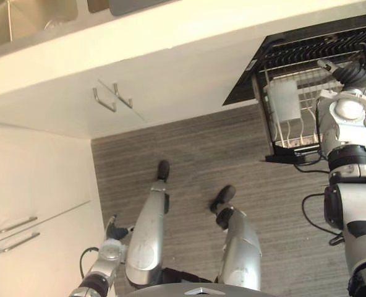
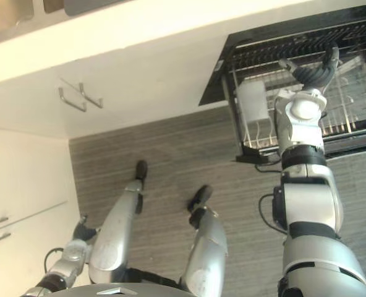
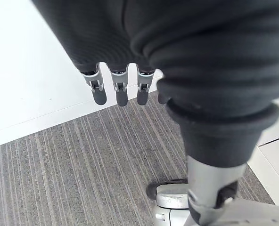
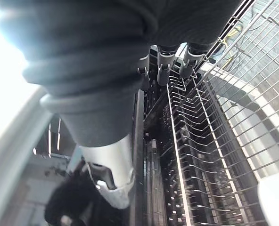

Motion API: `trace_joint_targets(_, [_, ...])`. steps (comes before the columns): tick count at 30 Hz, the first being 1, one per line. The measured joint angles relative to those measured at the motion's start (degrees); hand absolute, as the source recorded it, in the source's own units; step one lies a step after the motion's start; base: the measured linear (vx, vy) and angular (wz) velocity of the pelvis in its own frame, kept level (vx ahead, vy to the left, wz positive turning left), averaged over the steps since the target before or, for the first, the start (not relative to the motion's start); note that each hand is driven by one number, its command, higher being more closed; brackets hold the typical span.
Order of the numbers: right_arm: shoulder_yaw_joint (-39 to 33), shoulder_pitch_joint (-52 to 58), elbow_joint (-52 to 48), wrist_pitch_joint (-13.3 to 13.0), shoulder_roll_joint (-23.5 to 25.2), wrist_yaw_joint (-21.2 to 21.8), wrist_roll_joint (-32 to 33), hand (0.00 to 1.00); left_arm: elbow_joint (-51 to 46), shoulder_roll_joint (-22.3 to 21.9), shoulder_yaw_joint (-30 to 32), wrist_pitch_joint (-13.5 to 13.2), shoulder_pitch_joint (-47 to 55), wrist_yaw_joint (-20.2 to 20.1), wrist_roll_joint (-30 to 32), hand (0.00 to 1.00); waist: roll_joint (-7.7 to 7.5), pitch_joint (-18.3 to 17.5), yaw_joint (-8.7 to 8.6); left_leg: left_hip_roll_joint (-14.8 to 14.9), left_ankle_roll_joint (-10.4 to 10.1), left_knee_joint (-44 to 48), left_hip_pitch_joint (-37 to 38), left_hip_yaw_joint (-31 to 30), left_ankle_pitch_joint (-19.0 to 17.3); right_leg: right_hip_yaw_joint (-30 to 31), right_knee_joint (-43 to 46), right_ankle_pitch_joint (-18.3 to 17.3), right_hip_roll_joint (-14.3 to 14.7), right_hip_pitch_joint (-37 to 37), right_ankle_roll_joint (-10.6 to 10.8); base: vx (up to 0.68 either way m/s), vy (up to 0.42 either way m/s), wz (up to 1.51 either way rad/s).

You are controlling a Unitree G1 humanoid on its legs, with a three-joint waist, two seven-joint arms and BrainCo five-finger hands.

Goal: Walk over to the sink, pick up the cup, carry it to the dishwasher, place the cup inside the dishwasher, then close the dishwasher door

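Note:
The dishwasher [image 1: 248,77] stands open at the right, with its wire rack [image 1: 294,133] pulled out over the lowered door [image 2: 257,158]. A pale, translucent cup [image 1: 284,99] stands in the near left part of the rack; it also shows as a white edge [image 4: 276,197] in the right wrist view. My right hand [image 2: 313,73] hovers over the rack just right of the cup, fingers [image 4: 163,66] spread and holding nothing. My left hand [image 1: 115,232] hangs low by my side over the floor, with its fingers [image 3: 118,89] relaxed and empty.
The steel sink [image 1: 22,21] lies in the cream counter at the far left. White cabinet doors with metal handles [image 1: 112,96] sit under the counter, and drawers [image 1: 16,226] line the left side. Grey striped floor [image 1: 232,154] spreads between them.

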Motion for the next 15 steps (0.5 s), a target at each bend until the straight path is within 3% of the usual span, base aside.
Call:
trace_joint_targets(2, [-4.3, 7.0, -8.1, -1.9, 3.2, 1.2, 1.4, 0.00, -1.1, 0.2, 0.7, 0.9, 2.1, -0.7, -0.6, 0.00, -0.02, 0.0, -1.52, 0.0, 0.1, -0.8, 3.3, 0.9, -0.6, 0.1, -1.3, 0.1, 0.0, 3.2, 0.6, 0.06, 0.035, -0.13])
trace_joint_targets(7, [-9.6, 23.5, -28.5, -3.7, 12.7, 8.0, 2.7, 0.00, -2.4, 0.1, 4.5, 4.7, 7.1, -4.6, -1.8, 0.00, -0.55, -0.4, -5.76, 0.1, 0.5, -2.2, 12.5, 3.6, -2.5, 0.3, -5.2, 0.6, 0.3, 12.1, 2.4, 0.11, 0.033, -0.22])
trace_joint_targets(9, [-9.6, 31.6, -34.8, -4.3, 18.5, 12.4, 2.8, 0.00, -1.0, 0.8, 6.1, 7.1, 10.0, -7.2, -3.2, 0.00, -2.14, -5.7, -7.06, 0.2, 0.3, -4.5, 15.3, 5.2, -3.0, 0.3, -7.5, 0.8, 0.5, 14.0, 2.9, 0.18, 0.002, -0.27])
trace_joint_targets(13, [-8.6, 41.5, -43.1, -4.6, 25.4, 19.0, 5.3, 0.00, 1.8, 1.1, 7.2, 8.2, 12.8, -8.4, -7.3, 0.00, -4.01, -11.0, -8.38, 0.7, -0.2, -7.2, 20.7, 6.4, -3.8, -0.2, -11.2, 1.1, 1.4, 19.3, 3.1, 0.19, -0.025, -0.14])
trace_joint_targets(15, [-7.6, 45.1, -46.5, -6.4, 27.5, 22.1, 6.7, 0.00, 3.4, 1.3, 8.2, 8.4, 13.5, -10.0, -10.2, 0.00, -4.51, -13.1, -8.51, 0.8, -0.3, -8.5, 22.5, 6.6, -4.0, -0.5, -12.9, 1.3, 2.0, 21.3, 3.4, 0.14, -0.036, 0.01])
